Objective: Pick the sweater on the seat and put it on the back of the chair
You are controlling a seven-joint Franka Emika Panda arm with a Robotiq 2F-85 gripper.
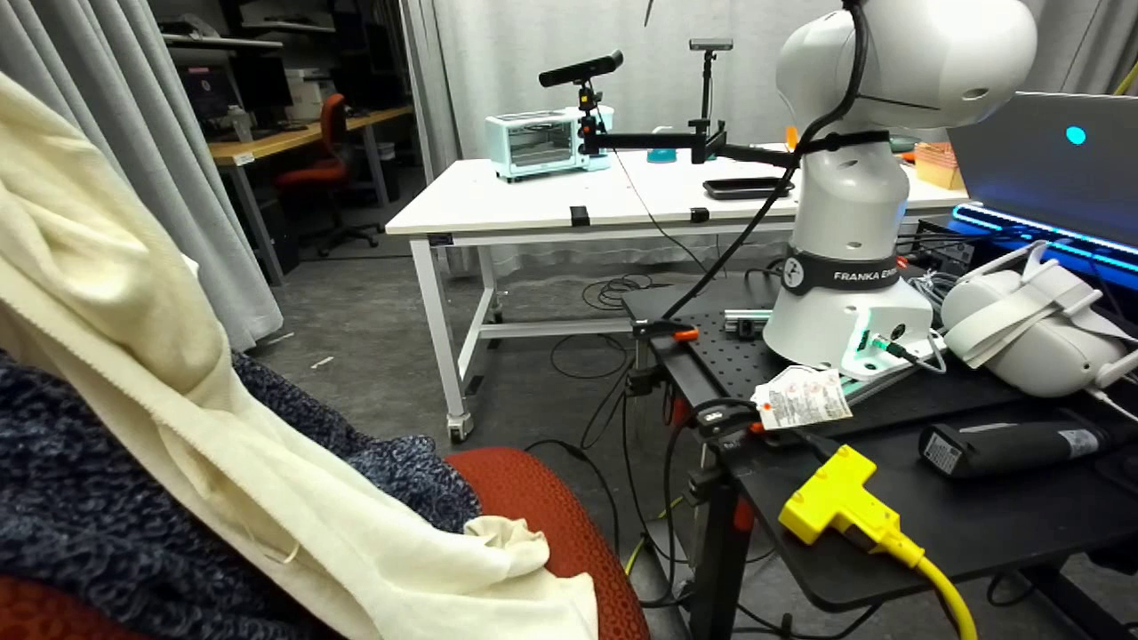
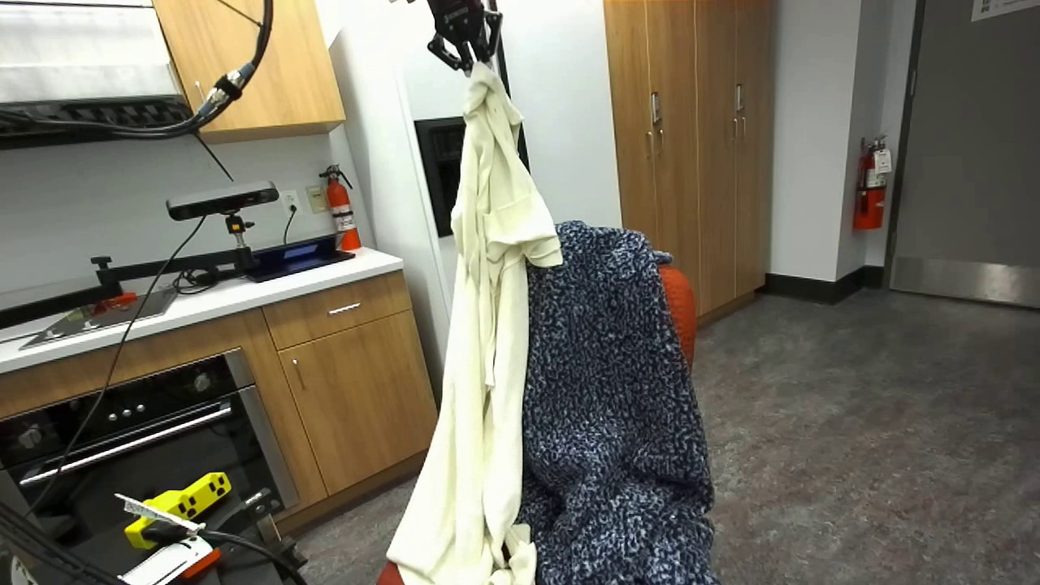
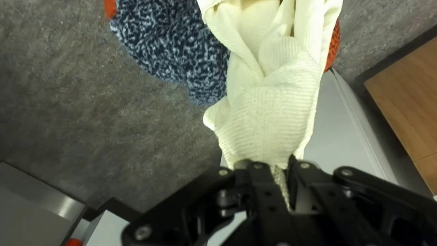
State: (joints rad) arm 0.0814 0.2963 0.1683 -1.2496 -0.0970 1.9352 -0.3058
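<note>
The cream sweater hangs in a long strip from my gripper, which is high above the chair back. It also shows in an exterior view and in the wrist view. My gripper is shut on the sweater's ribbed upper end. The sweater's lower end rests on the red chair seat. The red chair back is mostly hidden under a dark blue speckled knit cloth. That cloth also shows in the wrist view. The sweater hangs along one side of the cloth.
The black robot stand with a yellow power block is near the chair. A white table bears a toaster oven. A kitchen counter and a camera on an arm are beside the chair.
</note>
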